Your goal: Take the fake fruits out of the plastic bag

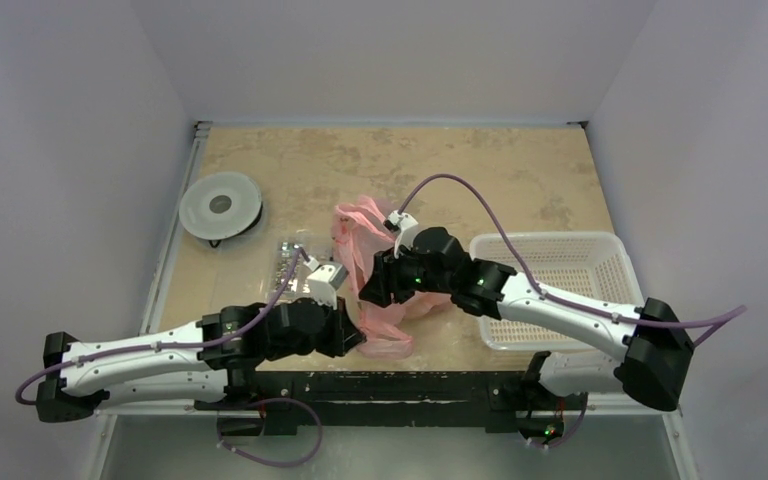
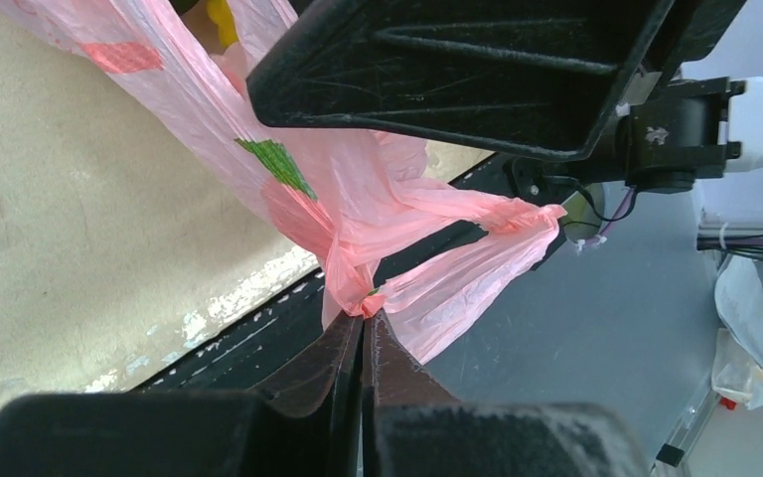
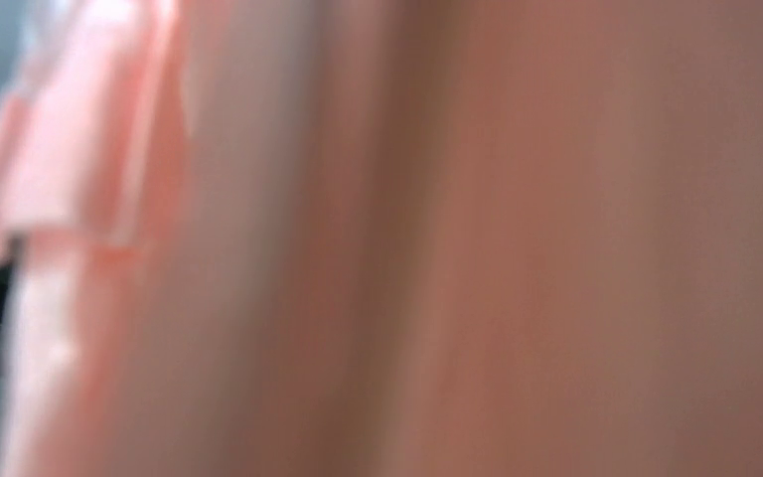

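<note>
The pink plastic bag [image 1: 358,228] hangs stretched between my two grippers near the table's front edge. My left gripper [image 1: 356,338] is shut on a gathered end of the bag [image 2: 358,298], its jaws pressed together on the plastic. My right gripper [image 1: 376,284] is pushed against or into the bag from the right. Its wrist view shows only blurred pink plastic [image 3: 457,238], so its jaws are hidden. A bit of a yellow fake fruit [image 2: 221,18] shows at the bag's upper part in the left wrist view. The other fruits are hidden.
A white perforated basket [image 1: 600,262] stands at the right. A clear box of small metal parts [image 1: 290,262] lies left of the bag. A round white disc [image 1: 222,205] sits at the far left. The table's black front edge [image 2: 258,328] runs just under the bag.
</note>
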Controlling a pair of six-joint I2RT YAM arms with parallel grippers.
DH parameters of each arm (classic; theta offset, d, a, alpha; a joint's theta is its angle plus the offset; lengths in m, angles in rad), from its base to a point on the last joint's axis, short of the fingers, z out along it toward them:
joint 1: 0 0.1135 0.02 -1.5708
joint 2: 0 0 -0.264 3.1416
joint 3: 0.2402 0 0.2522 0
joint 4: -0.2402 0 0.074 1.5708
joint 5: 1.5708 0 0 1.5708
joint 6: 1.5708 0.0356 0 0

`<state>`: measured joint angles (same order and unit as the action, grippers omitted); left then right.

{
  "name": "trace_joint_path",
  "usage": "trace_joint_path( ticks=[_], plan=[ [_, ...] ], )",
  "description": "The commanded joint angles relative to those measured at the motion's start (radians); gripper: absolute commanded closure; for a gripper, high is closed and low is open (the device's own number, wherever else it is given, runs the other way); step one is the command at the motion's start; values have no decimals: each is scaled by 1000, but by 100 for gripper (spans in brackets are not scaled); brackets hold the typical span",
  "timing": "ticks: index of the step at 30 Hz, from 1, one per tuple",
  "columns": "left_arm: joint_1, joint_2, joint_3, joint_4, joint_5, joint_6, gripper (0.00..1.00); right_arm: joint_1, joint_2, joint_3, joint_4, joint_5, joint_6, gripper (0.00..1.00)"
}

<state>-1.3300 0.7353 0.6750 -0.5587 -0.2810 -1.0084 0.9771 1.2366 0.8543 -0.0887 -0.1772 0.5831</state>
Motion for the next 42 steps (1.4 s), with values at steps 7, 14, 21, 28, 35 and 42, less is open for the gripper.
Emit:
trace_joint_path(
  ticks=[7,14,21,28,35,42],
  plan=[
    [-5,26,46,-89,-33,-51,73,6,62,-44,161,-56,9,89],
    [-3,-26,65,-177,-144,-81,26,6,-41,-82,163,-41,-29,100],
    [120,-23,119,-173,-131,-10,15,6,-84,-96,160,-26,-32,100],
    [207,54,156,-64,-16,74,12,7,-80,-107,159,-35,-16,100],
    [207,-9,170,-140,37,122,10,6,-127,-125,145,-2,-11,100],
    [207,-118,249,-456,-37,144,11,6,-148,-126,133,27,-20,100]
  ],
)
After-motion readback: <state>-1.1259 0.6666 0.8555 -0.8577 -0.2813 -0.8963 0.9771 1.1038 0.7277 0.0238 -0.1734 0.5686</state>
